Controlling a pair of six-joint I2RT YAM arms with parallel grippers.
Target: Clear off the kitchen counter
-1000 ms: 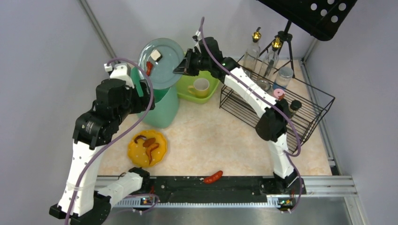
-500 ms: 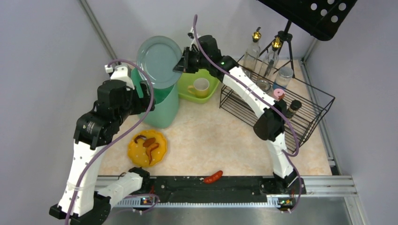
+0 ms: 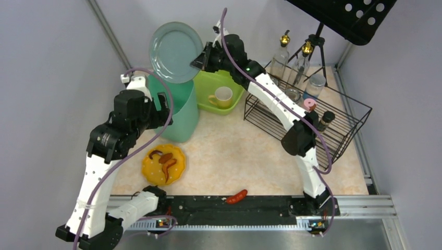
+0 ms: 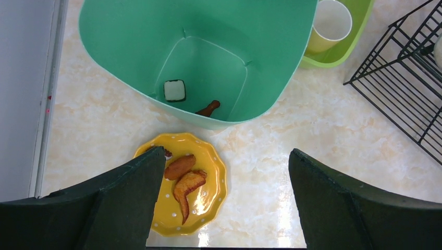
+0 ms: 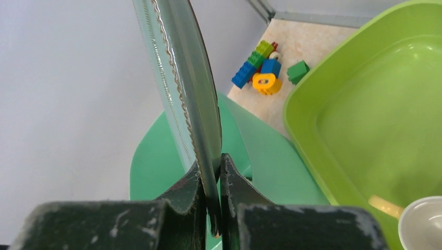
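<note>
Right fingers (image 5: 180, 200) clamped on grey-green plate (image 3: 174, 49) rim, plate upended above green bin (image 4: 208, 31); scraps (image 4: 174, 90) inside. Left fingers (image 4: 120, 203) apart, empty. Next, likely: stow plate in lime tub (image 5: 365, 120).

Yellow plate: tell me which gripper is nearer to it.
Left. The left gripper hangs open above the yellow plate, by the green bin. The right gripper is far back, shut on the grey-green plate over the bin.

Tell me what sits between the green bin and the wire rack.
In the top view, a lime-green tray holding a cup sits between the green bin and the wire rack; on the tray's near side, the kitchen counter is bare.
</note>
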